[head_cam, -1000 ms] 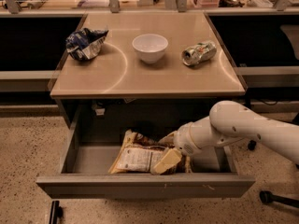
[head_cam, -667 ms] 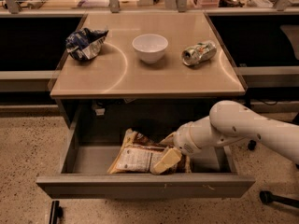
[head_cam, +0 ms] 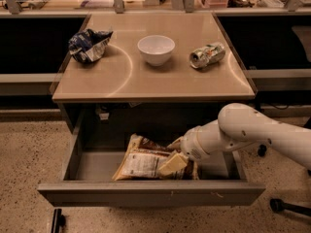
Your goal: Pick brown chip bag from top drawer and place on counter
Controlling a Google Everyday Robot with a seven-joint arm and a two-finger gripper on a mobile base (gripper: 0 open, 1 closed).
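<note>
The brown chip bag (head_cam: 146,161) lies flat in the open top drawer (head_cam: 150,193), white label panel facing up. My gripper (head_cam: 173,153) reaches into the drawer from the right and sits at the bag's right end. Its jaws stand apart, one finger (head_cam: 171,164) on top of the bag and the other behind it, at the bag's far edge. The bag rests on the drawer floor. The counter (head_cam: 146,81) is the beige tabletop directly above the drawer.
On the counter stand a crumpled blue-and-silver foil bag (head_cam: 88,45) at the left, a white bowl (head_cam: 156,49) in the middle and a tipped can (head_cam: 207,55) at the right. My white arm (head_cam: 252,132) crosses the drawer's right side. Dark shelving flanks the table.
</note>
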